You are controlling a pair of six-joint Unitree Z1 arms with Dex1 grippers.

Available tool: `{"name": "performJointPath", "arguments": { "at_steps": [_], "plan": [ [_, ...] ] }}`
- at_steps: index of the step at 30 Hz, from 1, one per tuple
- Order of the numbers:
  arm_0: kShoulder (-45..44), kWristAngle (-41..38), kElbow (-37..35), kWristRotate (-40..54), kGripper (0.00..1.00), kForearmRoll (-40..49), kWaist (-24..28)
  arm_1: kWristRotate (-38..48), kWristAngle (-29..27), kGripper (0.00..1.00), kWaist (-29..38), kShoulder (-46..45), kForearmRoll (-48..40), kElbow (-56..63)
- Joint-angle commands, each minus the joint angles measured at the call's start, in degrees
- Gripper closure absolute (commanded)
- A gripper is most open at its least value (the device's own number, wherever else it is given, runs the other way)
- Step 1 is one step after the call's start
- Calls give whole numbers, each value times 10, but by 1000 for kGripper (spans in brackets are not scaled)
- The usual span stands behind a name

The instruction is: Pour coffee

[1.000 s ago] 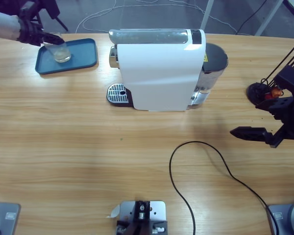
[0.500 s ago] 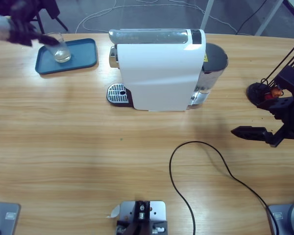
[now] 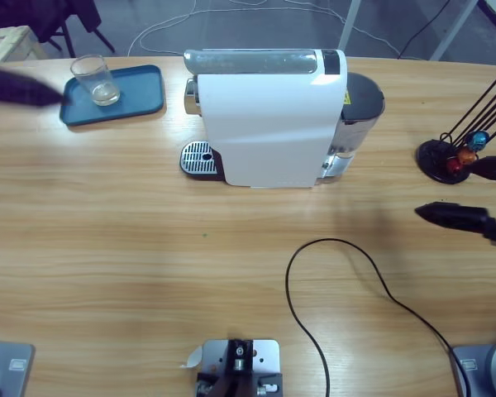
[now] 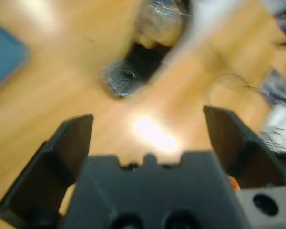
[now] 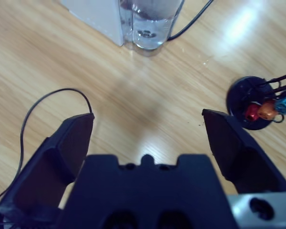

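Observation:
An empty clear glass (image 3: 92,78) stands upright on the left end of the blue tray (image 3: 136,95). The white coffee machine (image 3: 269,116) sits mid-table with its drip grate (image 3: 198,157) on its left side. My left gripper (image 3: 21,87) is a dark blur at the table's left edge, apart from the glass. In the left wrist view it (image 4: 148,119) is open and holds nothing, with the grate (image 4: 121,78) ahead. My right gripper (image 3: 450,217), open and bare (image 5: 148,119), hovers over the wood at the far right.
A black capsule stand (image 3: 442,159) with coloured capsules (image 5: 267,109) is at the right edge. The machine's water tank (image 3: 360,107) sits on its right side. A black cable (image 3: 347,273) loops across the front of the table.
The left gripper has let go of the glass and pulled away to the left. The glass now stands alone on the tray. The right arm has drawn back towards the right edge.

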Motion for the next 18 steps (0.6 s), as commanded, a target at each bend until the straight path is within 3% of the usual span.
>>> {"name": "performJointPath", "arguments": {
  "at_steps": [1,4,5,10,18],
  "plan": [
    [-154,64,155,18,0,15,-122,9,-18,0,7,-37,-1,25],
    [-252,200,193,17,0,6,-128,10,-30,0,9,-47,3,24],
    [-267,213,199,17,0,-6,-131,10,-33,0,10,-46,3,24],
    [-238,218,215,12,0,-33,-137,9,-45,0,10,-29,0,24],
    [-274,219,257,-4,0,-110,-159,9,-48,0,11,-27,-2,25]
  ]
}}
